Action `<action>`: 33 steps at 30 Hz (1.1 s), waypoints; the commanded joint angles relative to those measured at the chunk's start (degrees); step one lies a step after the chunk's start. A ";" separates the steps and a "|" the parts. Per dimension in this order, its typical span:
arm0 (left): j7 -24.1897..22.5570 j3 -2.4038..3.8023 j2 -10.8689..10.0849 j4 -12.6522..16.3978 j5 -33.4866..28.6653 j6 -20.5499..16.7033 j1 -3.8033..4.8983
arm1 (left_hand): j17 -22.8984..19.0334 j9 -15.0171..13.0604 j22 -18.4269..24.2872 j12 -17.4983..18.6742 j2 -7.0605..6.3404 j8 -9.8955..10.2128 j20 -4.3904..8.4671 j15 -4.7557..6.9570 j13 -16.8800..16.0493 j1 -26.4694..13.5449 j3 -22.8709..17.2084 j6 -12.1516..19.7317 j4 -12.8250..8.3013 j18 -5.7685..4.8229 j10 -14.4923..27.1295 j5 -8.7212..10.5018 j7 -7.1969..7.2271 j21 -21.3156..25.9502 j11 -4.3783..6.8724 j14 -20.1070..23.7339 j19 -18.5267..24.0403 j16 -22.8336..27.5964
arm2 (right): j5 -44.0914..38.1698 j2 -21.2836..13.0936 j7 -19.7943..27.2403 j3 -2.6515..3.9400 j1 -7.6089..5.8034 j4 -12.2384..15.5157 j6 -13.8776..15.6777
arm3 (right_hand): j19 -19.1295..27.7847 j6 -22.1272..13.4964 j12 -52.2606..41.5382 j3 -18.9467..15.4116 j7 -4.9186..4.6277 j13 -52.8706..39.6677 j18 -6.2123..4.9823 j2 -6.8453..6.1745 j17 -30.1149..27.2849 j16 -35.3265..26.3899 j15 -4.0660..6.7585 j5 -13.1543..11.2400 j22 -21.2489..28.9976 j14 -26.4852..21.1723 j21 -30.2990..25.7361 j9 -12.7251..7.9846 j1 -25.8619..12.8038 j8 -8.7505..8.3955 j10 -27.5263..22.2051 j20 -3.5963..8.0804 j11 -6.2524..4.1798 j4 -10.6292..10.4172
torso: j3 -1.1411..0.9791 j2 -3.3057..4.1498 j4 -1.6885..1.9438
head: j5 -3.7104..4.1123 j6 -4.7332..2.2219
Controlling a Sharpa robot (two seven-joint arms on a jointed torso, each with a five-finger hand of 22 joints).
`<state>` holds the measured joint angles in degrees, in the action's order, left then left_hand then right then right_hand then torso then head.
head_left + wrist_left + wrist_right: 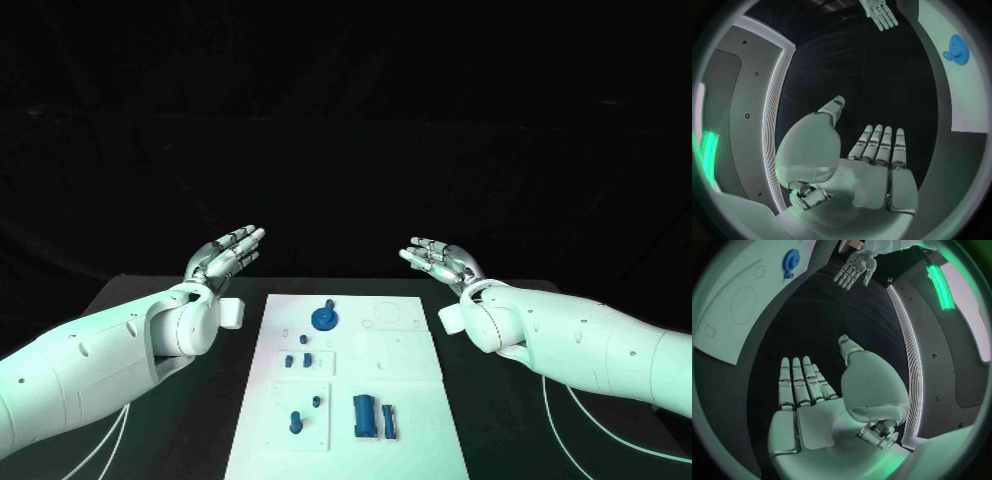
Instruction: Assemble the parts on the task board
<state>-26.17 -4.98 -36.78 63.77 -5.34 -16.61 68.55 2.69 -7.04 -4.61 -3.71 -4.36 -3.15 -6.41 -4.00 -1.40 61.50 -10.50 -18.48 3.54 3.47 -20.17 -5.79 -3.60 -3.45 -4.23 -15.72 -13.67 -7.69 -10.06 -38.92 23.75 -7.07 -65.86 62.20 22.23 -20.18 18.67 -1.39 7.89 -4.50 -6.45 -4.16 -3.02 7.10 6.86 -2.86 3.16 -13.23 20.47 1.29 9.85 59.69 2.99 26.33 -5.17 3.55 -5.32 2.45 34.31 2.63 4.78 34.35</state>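
Observation:
The white task board lies lengthwise in the middle of the black table. On it sit a round blue part near the far end, two small blue pieces in the middle left, small blue pegs near the front left, and two upright blue blocks near the front. My left hand is raised beyond the board's far left corner, fingers straight and apart, holding nothing. My right hand is raised beyond the far right corner, likewise flat and empty. The round blue part and the board appear in the wrist views.
The black table extends on both sides of the board. My two white forearms flank the board over the table's sides. Beyond the table everything is dark.

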 commanded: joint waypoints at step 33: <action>-3.62 4.98 -7.91 26.18 5.34 -27.51 -8.39 | -2.69 7.04 4.61 3.71 4.36 3.15 6.41 4.00 1.40 -61.50 10.50 18.48 -3.54 -3.47 20.17 5.79 3.60 3.45 4.23 15.72 13.67 7.69 | 10.06 -5.77 6.04 7.07 5.70 27.75 21.89 | 20.18 -18.67 1.39 -7.89 4.50 6.45 4.16 3.02 -7.10 -6.86 2.86 -3.16 13.23 -20.47 -1.29 -9.85 -59.69 -2.99 -26.33 5.17 -3.55 5.32 | -2.45 -3.13 -2.63 | -4.78 0.02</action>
<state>-28.58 -0.07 -44.74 89.78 -0.93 -42.89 60.15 0.05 -0.05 -0.05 -0.37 0.00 -0.19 0.19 -0.01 -0.05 0.30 -0.23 -0.31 -0.01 0.36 -0.21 -0.20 0.00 -0.20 0.00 -0.21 -0.40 -0.39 -0.23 -44.69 28.58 -0.03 -60.19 89.85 43.33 -0.26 0.20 -0.22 0.32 0.00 -0.05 -0.38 -0.02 0.05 0.12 0.01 0.30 -0.05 0.29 0.28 0.05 0.31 0.18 0.30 -0.01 0.00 0.08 0.00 31.19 0.00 0.01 34.38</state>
